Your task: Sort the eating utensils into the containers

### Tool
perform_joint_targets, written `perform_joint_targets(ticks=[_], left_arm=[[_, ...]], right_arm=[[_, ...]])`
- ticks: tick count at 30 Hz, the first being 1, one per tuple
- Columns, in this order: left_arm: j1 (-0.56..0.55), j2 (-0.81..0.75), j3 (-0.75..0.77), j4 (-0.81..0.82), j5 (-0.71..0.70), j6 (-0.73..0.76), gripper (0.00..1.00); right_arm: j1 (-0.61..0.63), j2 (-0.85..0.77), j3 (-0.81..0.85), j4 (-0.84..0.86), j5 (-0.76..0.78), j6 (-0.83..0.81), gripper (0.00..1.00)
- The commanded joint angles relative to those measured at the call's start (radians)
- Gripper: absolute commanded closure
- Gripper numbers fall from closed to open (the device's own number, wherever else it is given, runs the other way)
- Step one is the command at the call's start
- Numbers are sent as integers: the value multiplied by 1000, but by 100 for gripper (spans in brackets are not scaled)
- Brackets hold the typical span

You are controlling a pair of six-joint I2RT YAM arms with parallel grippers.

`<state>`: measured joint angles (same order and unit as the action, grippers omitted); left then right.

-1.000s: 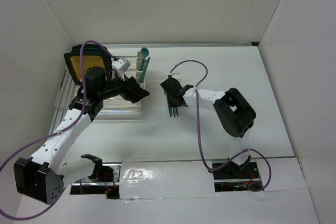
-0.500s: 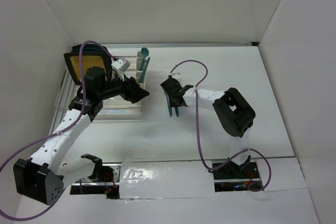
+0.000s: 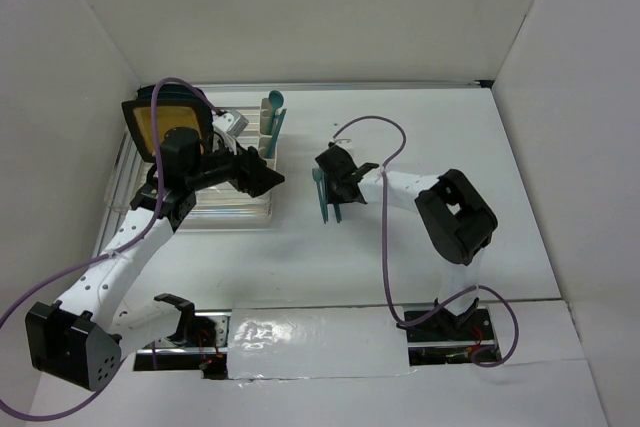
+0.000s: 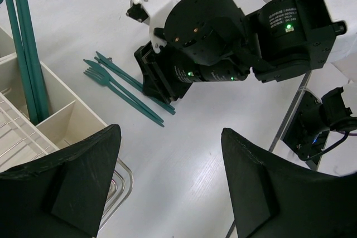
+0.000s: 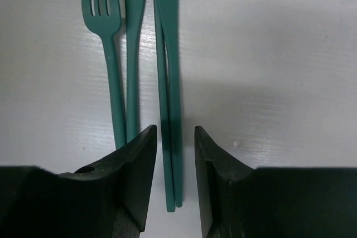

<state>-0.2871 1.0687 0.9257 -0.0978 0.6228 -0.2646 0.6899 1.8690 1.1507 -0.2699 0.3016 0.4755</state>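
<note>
We are partway through the sort. Some of the eating utensils (image 3: pixel 327 202) already stand in the containers (image 3: pixel 268 137) at the corner of the dish rack (image 3: pixel 230 209), where a spoon (image 3: pixel 276 100) bowl and a couple of teal handles poke up. The rest lie on the counter (image 3: pixel 450 127), side by side just right of the rack: a fork (image 5: pixel 107 37), a knife-like piece (image 5: pixel 134 54) and a pair of thin sticks (image 5: pixel 169 82). The right fingers (image 5: pixel 134 176) sit low over these. A narrow gap between them straddles the near ends of the sticks, and they are not pressed onto them. The left fingers (image 4: pixel 61 188) hang spread wide and empty over the rack's edge, near the containers. We judge that picking up the sticks is the step in hand, with the fork and knife-like piece to follow.
</note>
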Motion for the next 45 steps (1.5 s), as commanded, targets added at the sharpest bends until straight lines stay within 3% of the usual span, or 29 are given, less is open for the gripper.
perform_joint_targets(ticks=[1, 25, 27, 30, 32, 33, 40, 45], left_arm=[[-1, -15, 18, 26, 25, 1, 15], [0, -7, 18, 29, 46, 5, 15], [0, -6, 16, 29, 43, 8, 15], [0, -6, 19, 24, 38, 11, 15], [0, -3, 19, 21, 29, 8, 15], [0, -3, 21, 18, 25, 5, 16], [-14, 51, 70, -62, -60, -35, 19], [-52, 68, 67, -40, -54, -97, 19]], right_arm=[[-16, -82, -2, 24, -12, 6, 59], [-30, 39, -20, 34, 5, 0, 65], [-29, 54, -20, 20, 37, -3, 69], [-26, 78, -20, -3, 48, -6, 83], [-26, 87, -29, -12, 57, -14, 100], [-23, 87, -38, -12, 57, -17, 100], [-27, -53, -160, 69, -37, -11, 100], [-49, -284, -290, 236, -269, 67, 100]])
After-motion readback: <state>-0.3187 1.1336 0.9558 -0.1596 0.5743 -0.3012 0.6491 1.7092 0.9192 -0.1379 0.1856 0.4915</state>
